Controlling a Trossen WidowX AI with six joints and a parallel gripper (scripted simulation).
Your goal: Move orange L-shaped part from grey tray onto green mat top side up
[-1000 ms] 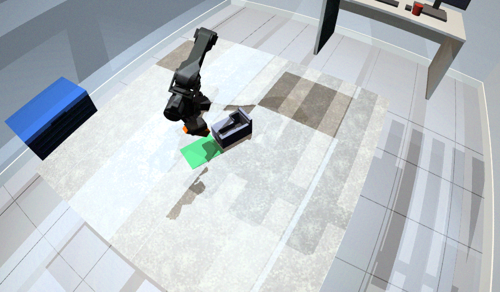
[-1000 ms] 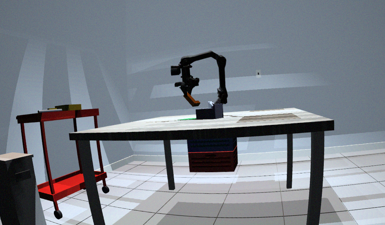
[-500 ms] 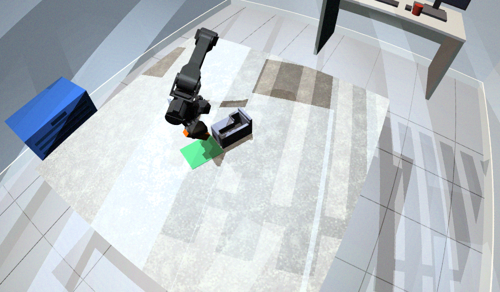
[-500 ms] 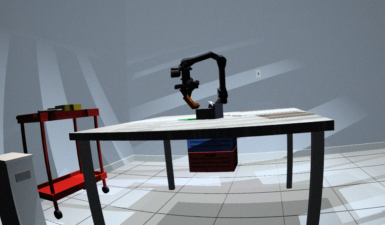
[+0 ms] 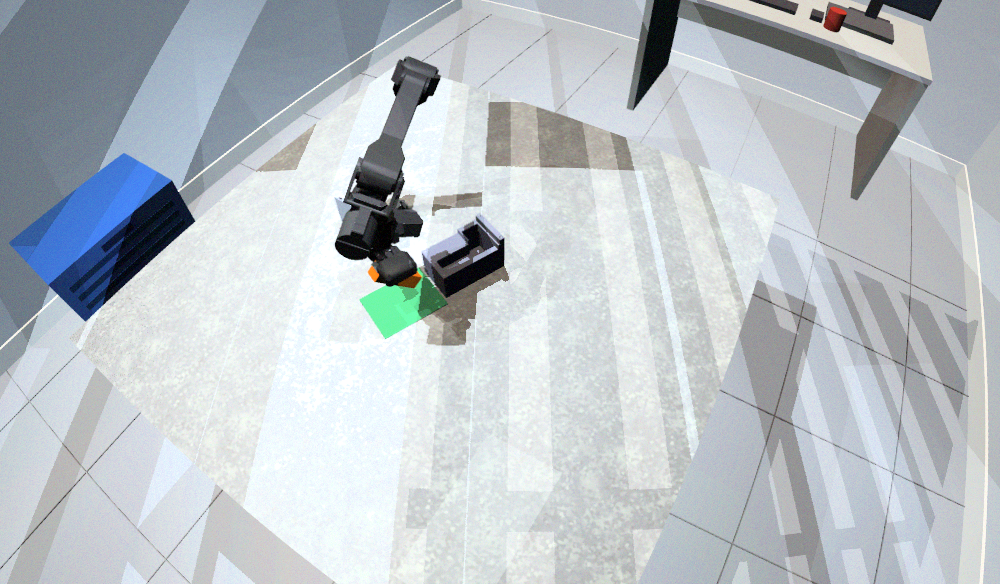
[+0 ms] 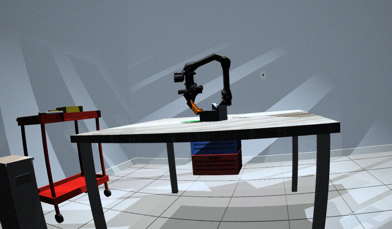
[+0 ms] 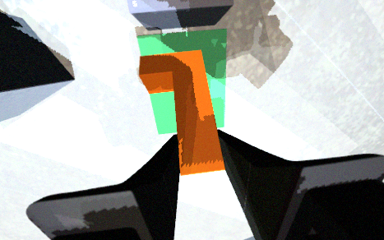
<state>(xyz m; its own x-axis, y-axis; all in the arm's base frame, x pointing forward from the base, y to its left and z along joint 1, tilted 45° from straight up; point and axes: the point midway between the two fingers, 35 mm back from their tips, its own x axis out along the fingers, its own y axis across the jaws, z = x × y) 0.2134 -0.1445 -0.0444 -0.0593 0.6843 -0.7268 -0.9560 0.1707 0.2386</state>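
My gripper (image 6: 189, 102) (image 7: 196, 136) is shut on the straight end of the orange L-shaped part (image 5: 409, 281) (image 6: 195, 108) (image 7: 196, 103). The part is out of the pocket and held in the air. It slants in the exterior view, with its L-shaped end lower, close to the tray's near top edge in that view; whether they touch I cannot tell. In the wrist view it overlaps the green mat (image 5: 387, 313) (image 6: 188, 121) (image 7: 165, 117). The grey tray (image 5: 468, 277) (image 6: 209, 116) (image 7: 202, 18) stands beside the mat, its pocket empty in the top view.
The tray has a taller wall at its far end from the mat. The arm's grey base bracket (image 7: 11, 108) shows at the left of the wrist view. A blue crate (image 5: 100, 225) stands beyond the table edge. A red cart (image 6: 65, 186) stands off to the left.
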